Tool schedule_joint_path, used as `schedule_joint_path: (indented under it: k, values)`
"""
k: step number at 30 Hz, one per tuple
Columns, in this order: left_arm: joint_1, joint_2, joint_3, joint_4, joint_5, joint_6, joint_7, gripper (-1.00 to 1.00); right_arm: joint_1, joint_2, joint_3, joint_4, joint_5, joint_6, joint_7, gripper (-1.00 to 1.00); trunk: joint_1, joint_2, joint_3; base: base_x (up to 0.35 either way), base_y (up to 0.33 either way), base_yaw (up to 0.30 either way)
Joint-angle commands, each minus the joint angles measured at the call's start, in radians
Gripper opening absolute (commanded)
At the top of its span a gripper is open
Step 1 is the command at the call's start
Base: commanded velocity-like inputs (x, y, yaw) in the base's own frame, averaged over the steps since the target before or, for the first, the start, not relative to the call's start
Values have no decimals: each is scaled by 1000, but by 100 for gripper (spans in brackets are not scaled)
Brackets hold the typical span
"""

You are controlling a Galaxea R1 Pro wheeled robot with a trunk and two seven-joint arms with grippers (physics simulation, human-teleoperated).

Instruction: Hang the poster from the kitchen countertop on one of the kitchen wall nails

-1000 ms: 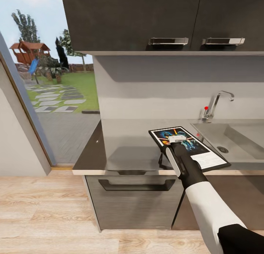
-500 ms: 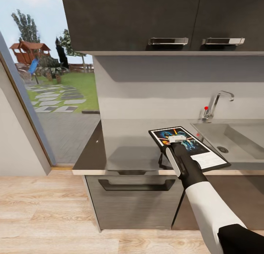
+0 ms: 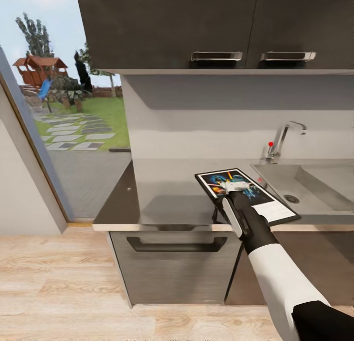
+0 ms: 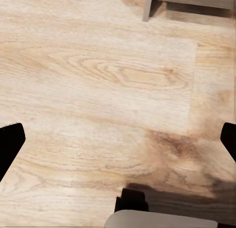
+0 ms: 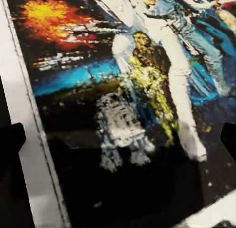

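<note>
the poster (image 3: pixel 246 193) lies flat on the tabletop (image 3: pixel 167 193) beside the sink (image 3: pixel 314 186). the right gripper (image 3: pixel 235 185) hovers over it for pickup, fingers wide; the left gripper's fingers (image 4: pixel 10 144) are also wide.

Poster (image 3: pixel 255 196): flat, rectangular, black frame, white border, dark blue figure artwork with orange burst at far end, white text panel at near end. Lies face up on grey table (image 3: pixel 167 193), skewed diagonally, just left of the moulded sink basin, near corner at the table's front edge.
</note>
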Motion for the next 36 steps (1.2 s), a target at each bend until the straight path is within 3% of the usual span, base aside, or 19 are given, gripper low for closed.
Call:
schedule_joint_path:
  k: [1,8,22,36]
  values:
    - [1,0,1,-2,2,-1,-1,100,0,-1,1,51,-8,5,-8,100,0,0,-1,-99,-227,0]
    - [1,0,1,-2,2,-1,-1,100,0,-1,1,51,-8,5,-8,100,0,0,-1,-123,-190,0]
    - [1,0,1,-3,2,-1,-1,100,-1,1,3,41,-10,3,-8,100,0,0,-1,-14,-14,0]
    - [1,0,1,-4,2,-1,-1,100,-1,-1,-3,-120,-15,14,-7,100,0,0,-1,0,88,0]
